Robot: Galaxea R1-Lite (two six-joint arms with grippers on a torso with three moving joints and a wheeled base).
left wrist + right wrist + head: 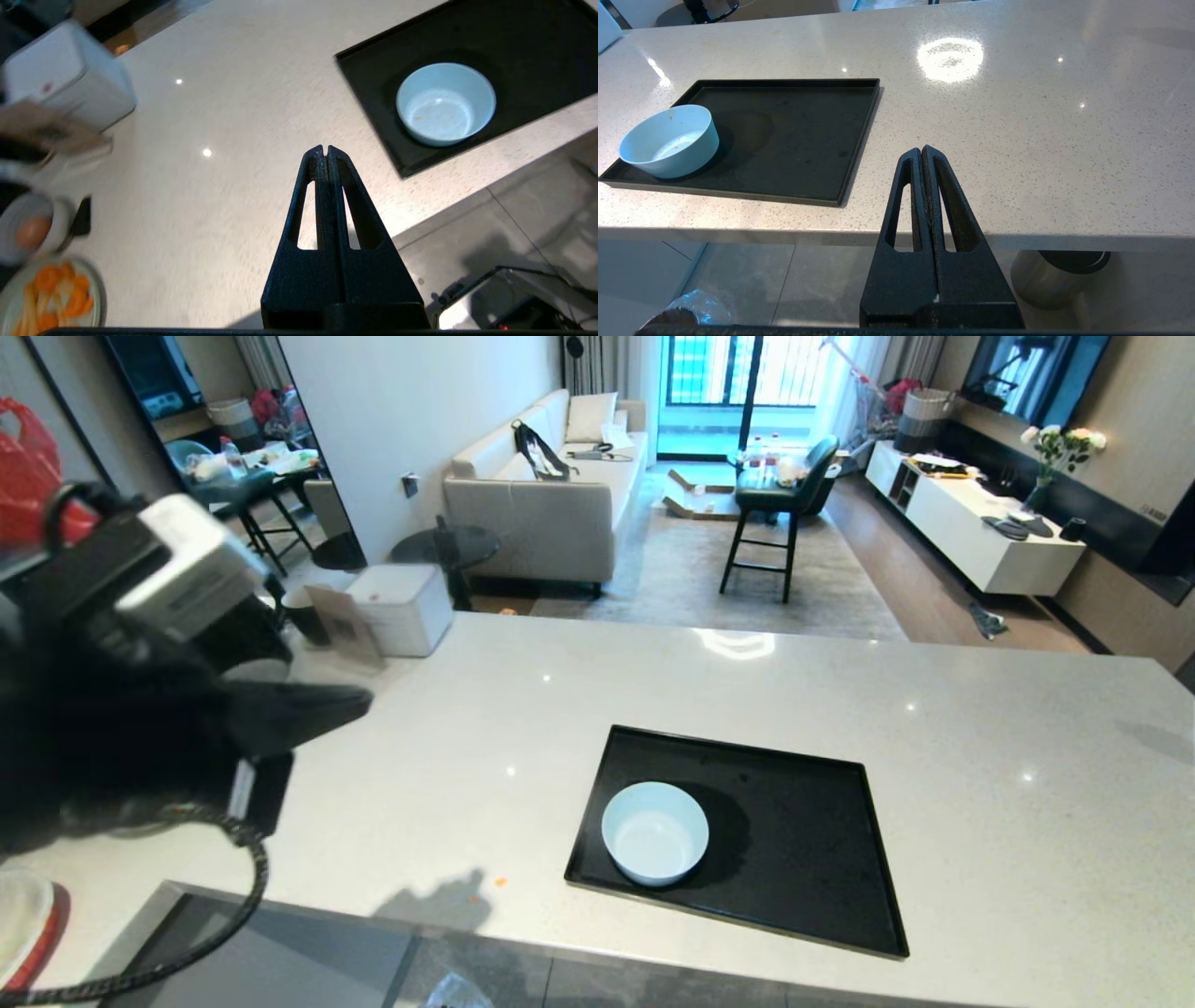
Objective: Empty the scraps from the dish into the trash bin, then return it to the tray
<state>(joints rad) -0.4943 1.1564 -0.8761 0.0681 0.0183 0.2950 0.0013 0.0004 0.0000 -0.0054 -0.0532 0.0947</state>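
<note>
My left gripper (323, 150), jaws pressed together w/ nothing in them, hangs over the counter (980, 784) left of the tray (803, 840), where the bowl (654, 832) sits empty at its near-left corner, nearer this arm than the right; bin (686, 315) barely shows below counter edge.

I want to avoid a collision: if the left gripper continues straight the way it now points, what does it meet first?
Probably the pale speckled stone countertop itself. The shut left gripper aims at bare counter beside the flat black rectangular tray, though depth is unclear.
</note>
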